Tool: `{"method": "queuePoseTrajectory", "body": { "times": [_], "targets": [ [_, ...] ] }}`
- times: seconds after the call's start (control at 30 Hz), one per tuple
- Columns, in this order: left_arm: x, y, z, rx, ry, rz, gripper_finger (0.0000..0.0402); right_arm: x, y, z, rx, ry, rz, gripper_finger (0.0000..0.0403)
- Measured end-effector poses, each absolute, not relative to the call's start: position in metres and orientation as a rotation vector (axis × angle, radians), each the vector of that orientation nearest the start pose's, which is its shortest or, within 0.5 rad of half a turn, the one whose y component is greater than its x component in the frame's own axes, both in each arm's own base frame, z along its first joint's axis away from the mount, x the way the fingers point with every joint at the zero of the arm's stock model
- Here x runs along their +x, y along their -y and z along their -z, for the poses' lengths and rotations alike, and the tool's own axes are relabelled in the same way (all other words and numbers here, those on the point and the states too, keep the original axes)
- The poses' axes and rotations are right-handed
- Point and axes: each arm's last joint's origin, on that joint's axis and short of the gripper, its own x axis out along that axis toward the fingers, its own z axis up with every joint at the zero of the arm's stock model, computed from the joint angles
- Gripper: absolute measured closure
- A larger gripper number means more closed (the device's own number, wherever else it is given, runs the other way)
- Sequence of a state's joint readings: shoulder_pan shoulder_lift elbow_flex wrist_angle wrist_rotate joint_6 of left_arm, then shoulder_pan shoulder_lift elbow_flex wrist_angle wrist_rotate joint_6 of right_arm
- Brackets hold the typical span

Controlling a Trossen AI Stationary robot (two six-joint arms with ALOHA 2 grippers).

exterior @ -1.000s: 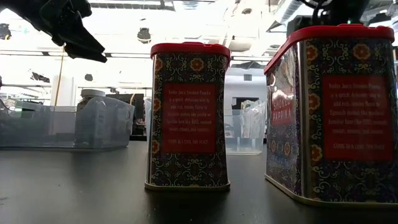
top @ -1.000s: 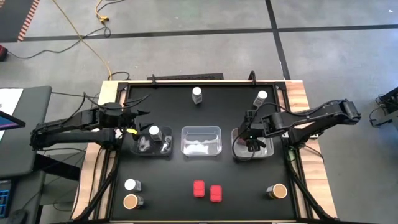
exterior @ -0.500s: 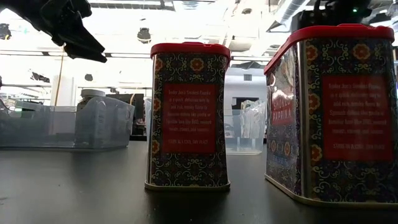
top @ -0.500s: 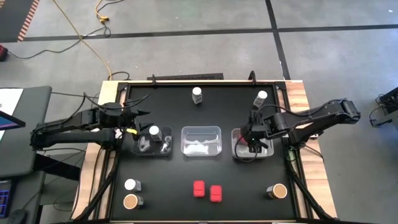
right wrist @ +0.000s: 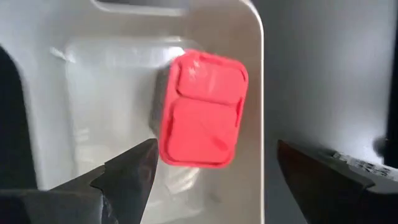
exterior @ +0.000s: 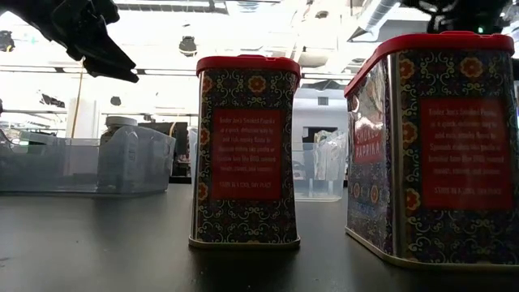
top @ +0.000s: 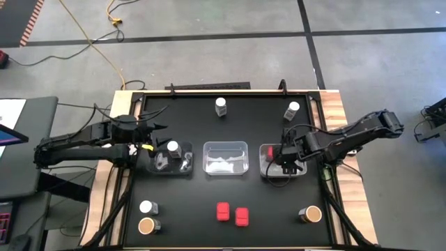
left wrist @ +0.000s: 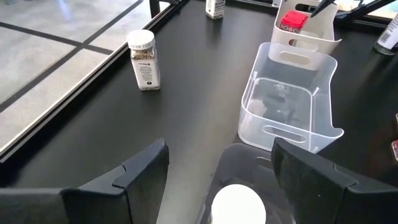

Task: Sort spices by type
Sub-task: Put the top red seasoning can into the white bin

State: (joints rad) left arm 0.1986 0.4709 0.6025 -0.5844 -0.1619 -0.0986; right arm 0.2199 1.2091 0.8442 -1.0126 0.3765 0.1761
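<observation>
The right gripper (top: pixel 287 159) hides most of the right tray (top: pixel 266 171); the low view crops the right-hand red packet (exterior: pixel 438 146)

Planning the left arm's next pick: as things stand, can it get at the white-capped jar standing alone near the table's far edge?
Probably yes. The left gripper hangs open above the left tray, and the white-capped jar stands alone on bare tabletop, nothing between them in the high view.

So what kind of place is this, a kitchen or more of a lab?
Most likely a robotics lab or workshop: a black worktable on a grey taped concrete floor, a yellow cable trailing across it, and exposed ceiling ducts overhead.
</observation>
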Motion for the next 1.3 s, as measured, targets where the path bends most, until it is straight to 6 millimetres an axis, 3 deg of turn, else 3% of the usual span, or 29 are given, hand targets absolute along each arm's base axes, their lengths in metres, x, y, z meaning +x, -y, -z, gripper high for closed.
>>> {"method": "queuePoseTrajectory", "body": {
  "times": [1.3],
  "targets": [
    [0.1033,-0.0256,-0.2726,-0.107,-0.439,-0.378,0.0131,0.1877,-0.0295,-0.2252,-0.273,-1.292,0.314,0.0035]
  ]
}}
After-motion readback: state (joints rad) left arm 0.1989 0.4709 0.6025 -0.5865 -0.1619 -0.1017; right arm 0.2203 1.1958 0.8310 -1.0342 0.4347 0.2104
